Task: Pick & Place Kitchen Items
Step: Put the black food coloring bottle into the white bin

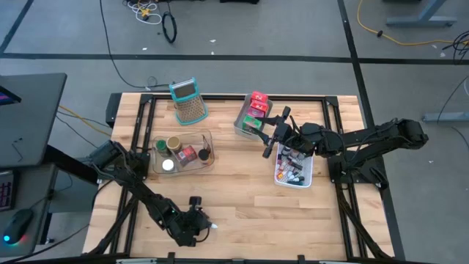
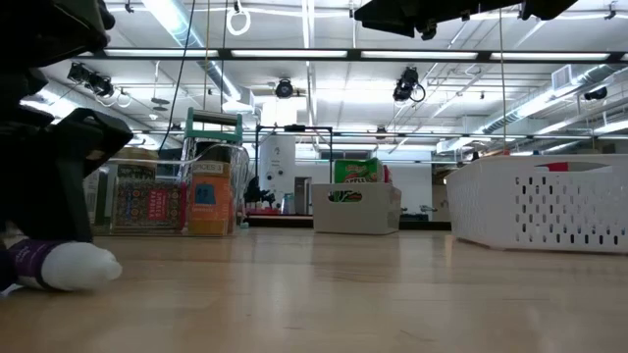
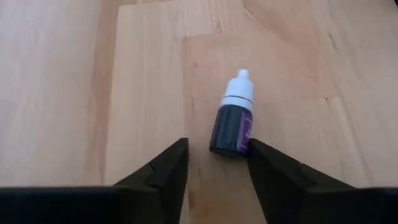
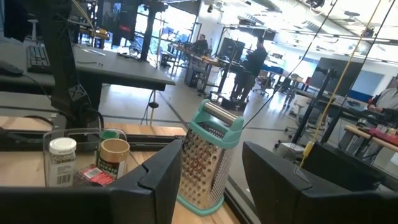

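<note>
A tiny bottle (image 3: 235, 121) with a dark purple body and a white dropper cap lies on its side on the bare wood near the table's front edge; in the low view the bottle (image 2: 59, 265) lies at the far left. My left gripper (image 3: 217, 144) slants down at it, open, its fingertips at the bottle's bottom end; from above, the left gripper (image 1: 201, 224) stands beside the white cap. My right gripper (image 1: 270, 139) hangs high and level, open, over the gap between the grey bin and the white basket, with nothing between its fingers (image 4: 211, 162). My left gripper has one fingertip (image 3: 260, 154) right beside the bottle's bottom end (image 3: 239, 148), coming slanted from above and along the bottle. Whether it touches, I cannot tell. The bottle lies flat on the table, cap pointing away from the fingers.
A clear tray (image 1: 207, 136) with jars and tins sits at the left middle, and the teal-handled grater (image 1: 189, 101) stands behind it. A grey bin (image 1: 245, 125) holds red and green packets. A white basket (image 1: 308, 172) holds small bottles. Bare wood lies around the bottle.
</note>
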Robot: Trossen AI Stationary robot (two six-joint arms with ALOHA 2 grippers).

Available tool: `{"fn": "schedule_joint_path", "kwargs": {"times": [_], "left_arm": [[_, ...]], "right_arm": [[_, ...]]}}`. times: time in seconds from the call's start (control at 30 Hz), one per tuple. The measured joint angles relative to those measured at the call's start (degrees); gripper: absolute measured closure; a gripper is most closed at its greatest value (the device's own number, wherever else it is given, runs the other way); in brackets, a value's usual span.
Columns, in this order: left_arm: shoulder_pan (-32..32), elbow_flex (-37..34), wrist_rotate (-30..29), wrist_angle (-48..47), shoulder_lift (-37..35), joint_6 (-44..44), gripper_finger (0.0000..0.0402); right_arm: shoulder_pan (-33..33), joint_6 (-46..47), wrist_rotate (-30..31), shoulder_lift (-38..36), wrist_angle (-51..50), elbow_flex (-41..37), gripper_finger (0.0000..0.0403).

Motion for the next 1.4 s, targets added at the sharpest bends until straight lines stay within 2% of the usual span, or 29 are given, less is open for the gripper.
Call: {"fn": "schedule_joint_path", "kwargs": {"times": [0.2,0.33,0.6,0.77,0.9,1.03,1.2,1.3,1.4], "left_arm": [[0.06,0.00,-0.47,0.28,0.00,2.89,0.0195],[0.14,0.00,0.09,1.68,0.02,6.99,0.0194],[0.47,0.00,1.64,2.51,0.04,8.54,0.0235],[1.19,0.04,2.41,2.51,0.04,9.09,0.0278],[1.85,0.07,2.20,2.79,0.05,11.86,0.0310],[3.05,0.04,-1.35,2.84,0.17,16.32,0.0318],[6.34,-0.07,-7.64,2.26,0.23,23.83,0.0300],[9.44,-0.09,-14.22,2.97,0.31,28.89,0.0300],[12.86,-0.09,-22.86,7.67,0.31,33.91,0.0307]], "right_arm": [[0.00,1.50,0.00,0.00,-0.02,0.00,0.0222],[0.00,1.53,0.00,0.00,-0.20,0.00,0.0222],[0.00,2.96,0.00,-0.02,-1.16,0.00,0.0222],[0.00,6.41,-0.01,-0.02,-1.33,0.00,0.0222],[0.00,7.40,-3.78,-0.02,-1.43,0.00,0.0222],[0.02,7.55,-15.58,1.11,-2.19,0.09,0.0222],[0.05,9.64,-29.68,4.42,-2.54,0.07,0.0222],[0.07,16.42,-32.29,5.80,-6.18,0.09,0.0222],[0.04,22.17,-30.24,5.73,-13.12,0.09,0.0222]]}}
